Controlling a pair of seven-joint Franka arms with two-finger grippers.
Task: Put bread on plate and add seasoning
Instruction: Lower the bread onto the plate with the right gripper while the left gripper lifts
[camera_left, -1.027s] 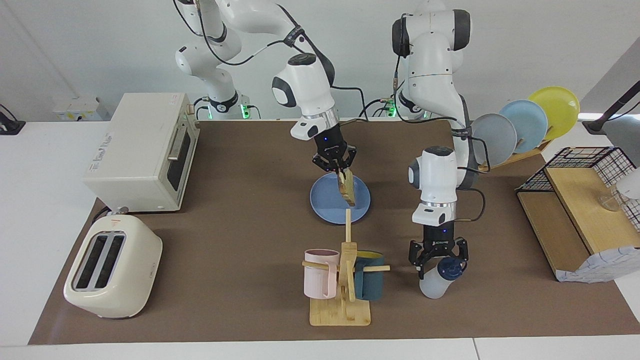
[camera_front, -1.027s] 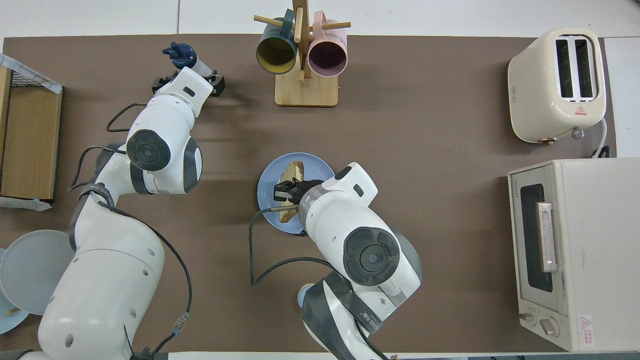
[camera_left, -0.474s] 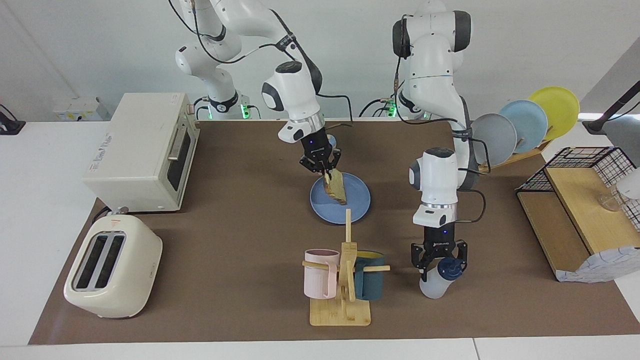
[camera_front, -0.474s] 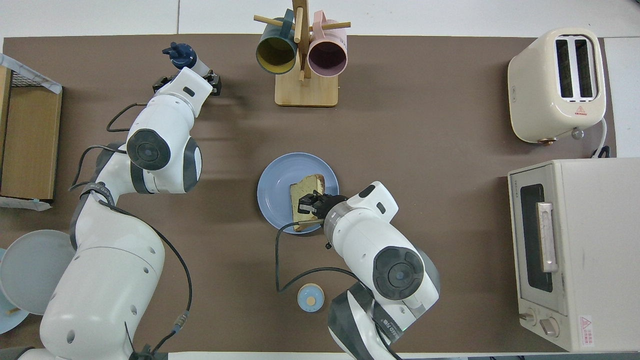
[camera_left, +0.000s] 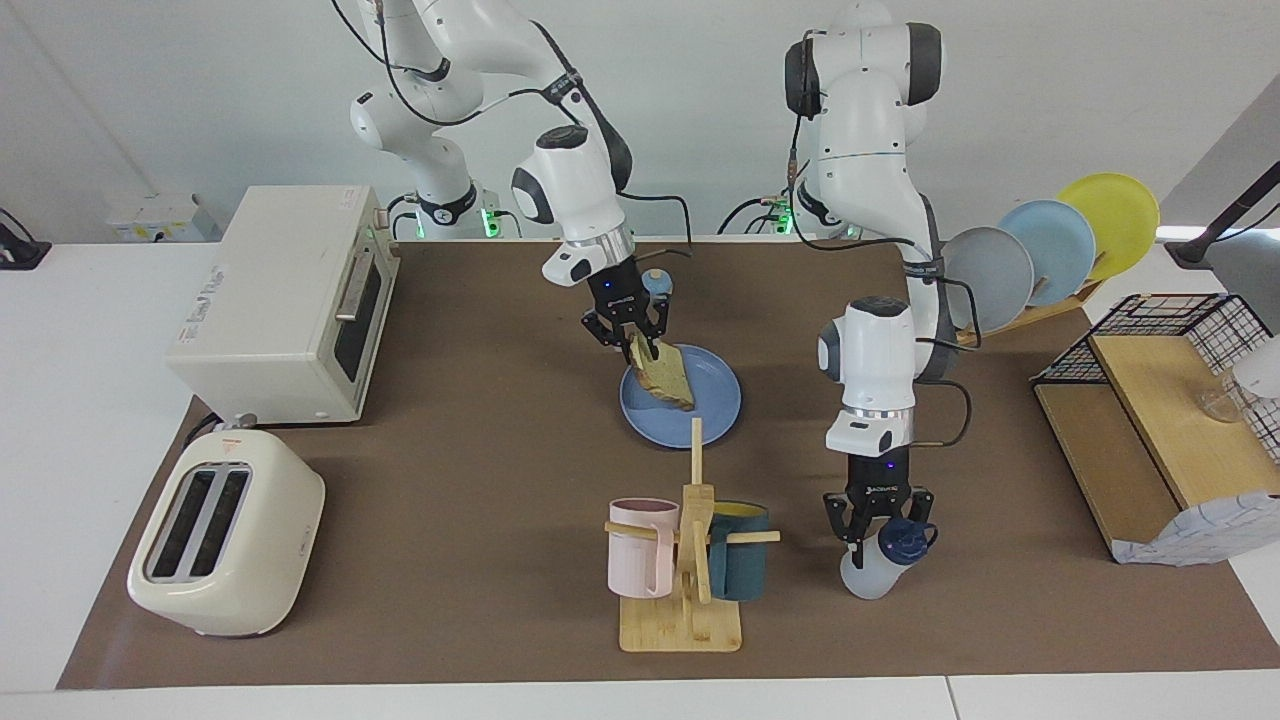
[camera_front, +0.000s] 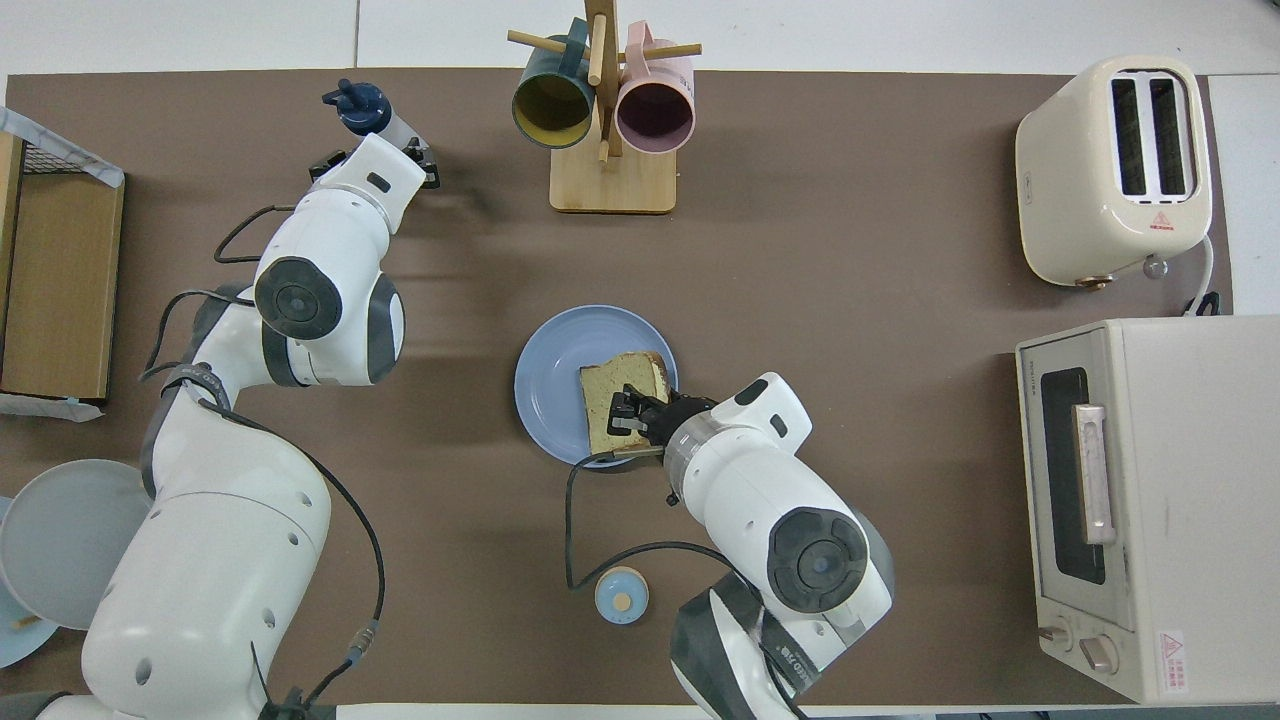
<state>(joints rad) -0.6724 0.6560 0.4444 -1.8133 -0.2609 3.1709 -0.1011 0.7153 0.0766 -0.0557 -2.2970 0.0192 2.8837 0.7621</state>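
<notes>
The right gripper (camera_left: 638, 342) is hanging over the robot-side edge of the round, flat periwinkle-blue plate (camera_left: 715, 412), its fingers partly spread around the upper corner of the square slice of pale tan toast with a brown crust (camera_left: 664, 376). The slice is leaning tilted, its lower edge resting on the plate; whether the fingers are pressing the bread I cannot tell. In the overhead view this gripper (camera_front: 628, 414) is sitting over the slice (camera_front: 612, 397) at the plate's (camera_front: 550, 380) edge toward the right arm's end.

The left gripper (camera_left: 876, 520) is standing low over the brown mat (camera_left: 480, 440), its fingers closing around the small translucent whitish plastic bottle with a navy looped cap (camera_left: 884, 562), just below the cap; a firm grip cannot be told. A wooden mug rack with a pink and a teal mug (camera_left: 686, 560) is standing beside that gripper, toward the right arm's end.
</notes>
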